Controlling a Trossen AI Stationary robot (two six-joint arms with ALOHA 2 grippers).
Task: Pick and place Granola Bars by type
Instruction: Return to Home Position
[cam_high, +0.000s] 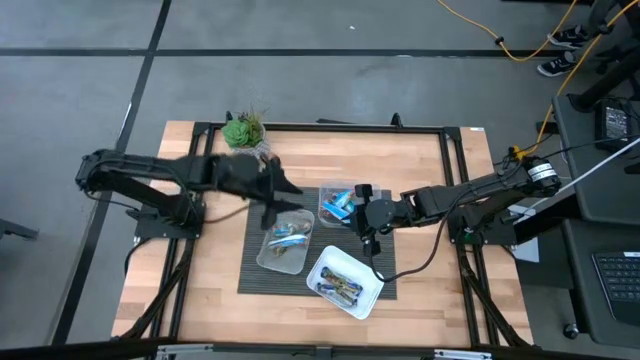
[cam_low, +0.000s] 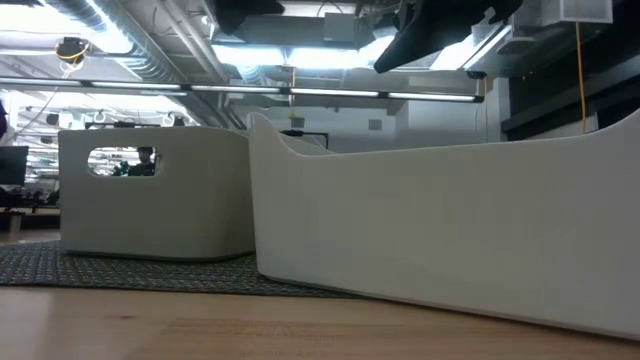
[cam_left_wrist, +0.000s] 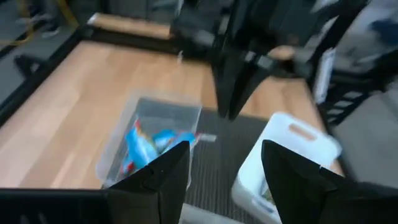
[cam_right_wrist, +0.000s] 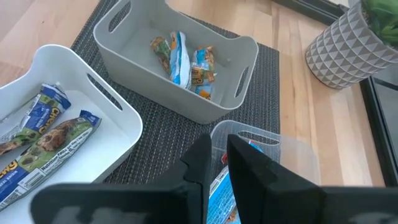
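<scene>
Granola Bars (cam_right_wrist: 183, 59) lay sorted in the white bin (cam_right_wrist: 118, 115) at 5 o'clock on the mat (cam_right_wrist: 161, 143), the grey bin (cam_right_wrist: 186, 106) at 9, the clear bin (cam_right_wrist: 292, 149) at 1, so likely only the lift back home was left. The right gripper (cam_right_wrist: 214, 149), pressed together and empty, hung over the clear bin; the left gripper (cam_left_wrist: 225, 149), spread, hung near 11; the high view showed both.

I log a dark woven mat (cam_high: 252, 280) mid-way on the wooden table (cam_high: 215, 300). Three bins sit on it: grey bin (cam_high: 270, 262), clear bin (cam_high: 325, 195), white bin (cam_high: 368, 300). A potted plant (cam_high: 243, 130) stands off the mat, at the far edge.
</scene>
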